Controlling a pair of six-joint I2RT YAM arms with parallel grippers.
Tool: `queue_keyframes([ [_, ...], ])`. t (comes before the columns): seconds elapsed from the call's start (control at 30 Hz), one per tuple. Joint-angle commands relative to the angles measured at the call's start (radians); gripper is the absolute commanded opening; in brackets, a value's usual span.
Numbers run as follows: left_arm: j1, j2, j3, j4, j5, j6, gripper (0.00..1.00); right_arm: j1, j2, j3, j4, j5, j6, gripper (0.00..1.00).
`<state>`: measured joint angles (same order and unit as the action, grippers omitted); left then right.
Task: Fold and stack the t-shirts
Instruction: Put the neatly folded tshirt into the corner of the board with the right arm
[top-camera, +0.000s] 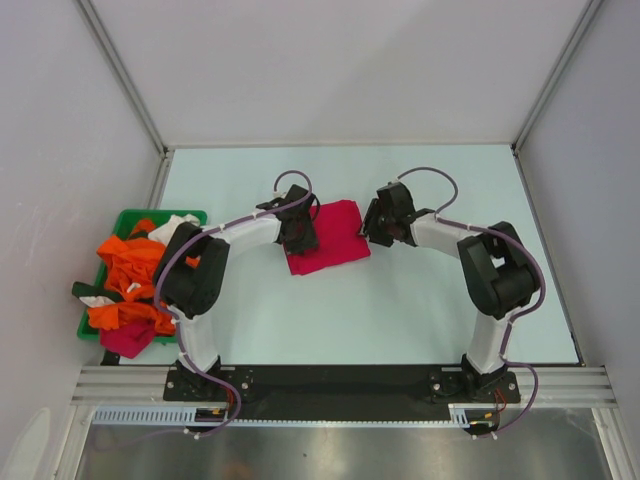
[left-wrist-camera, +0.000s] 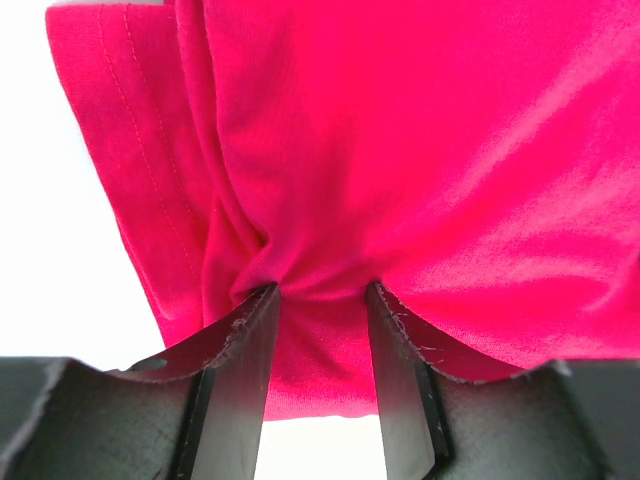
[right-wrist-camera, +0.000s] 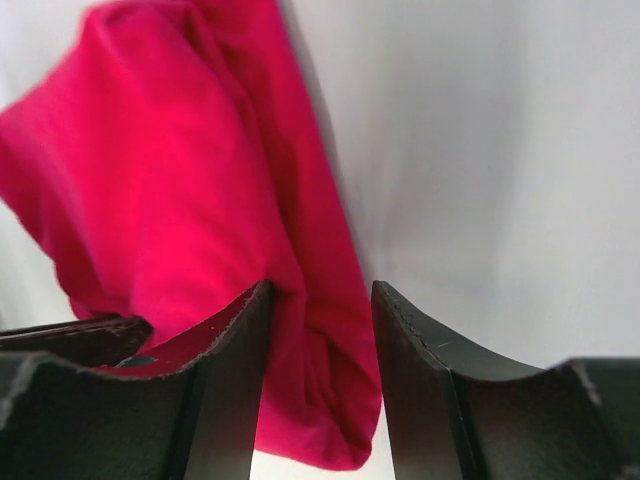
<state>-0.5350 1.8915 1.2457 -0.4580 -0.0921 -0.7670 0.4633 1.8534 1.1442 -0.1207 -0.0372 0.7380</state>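
A red t-shirt (top-camera: 330, 238) lies folded in the middle of the table. My left gripper (top-camera: 298, 228) is at the shirt's left edge. In the left wrist view its jaws (left-wrist-camera: 320, 300) stand apart on the red cloth (left-wrist-camera: 400, 150), which lies beneath and between them. My right gripper (top-camera: 375, 225) is at the shirt's right edge. In the right wrist view its jaws (right-wrist-camera: 320, 300) stand apart over the shirt's edge (right-wrist-camera: 170, 180), with the right finger (right-wrist-camera: 420, 380) clear of the cloth.
A green bin (top-camera: 100, 300) at the left edge of the table holds several crumpled shirts, orange (top-camera: 130, 265), white and dark red. White walls and metal frame posts enclose the table on the left, right and back.
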Motion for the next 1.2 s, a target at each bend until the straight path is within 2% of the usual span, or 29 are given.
queue_keyframes([
  [0.0,0.023,0.046,-0.029,-0.136,-0.055,0.021,0.48,0.009,0.024,-0.006,0.047,-0.024,0.008,0.49],
  [0.53,0.023,0.043,-0.009,-0.156,-0.063,0.017,0.48,0.011,0.154,0.008,-0.062,-0.064,0.012,0.49],
  [0.63,0.021,0.044,0.003,-0.169,-0.069,0.021,0.48,0.012,0.177,0.006,-0.080,-0.056,0.024,0.33],
  [0.67,0.023,0.044,0.009,-0.171,-0.072,0.021,0.48,0.012,0.179,0.005,-0.082,-0.055,0.026,0.21],
  [0.8,0.021,0.046,0.021,-0.176,-0.075,0.026,0.47,0.012,0.187,-0.006,-0.099,-0.041,0.027,0.01],
  [1.0,0.023,0.055,0.034,-0.174,-0.072,0.025,0.48,0.014,0.147,-0.021,-0.112,-0.004,0.008,0.00],
  [1.17,0.012,0.023,0.047,-0.177,-0.096,0.038,0.49,0.050,0.037,0.049,-0.206,0.155,-0.106,0.00],
])
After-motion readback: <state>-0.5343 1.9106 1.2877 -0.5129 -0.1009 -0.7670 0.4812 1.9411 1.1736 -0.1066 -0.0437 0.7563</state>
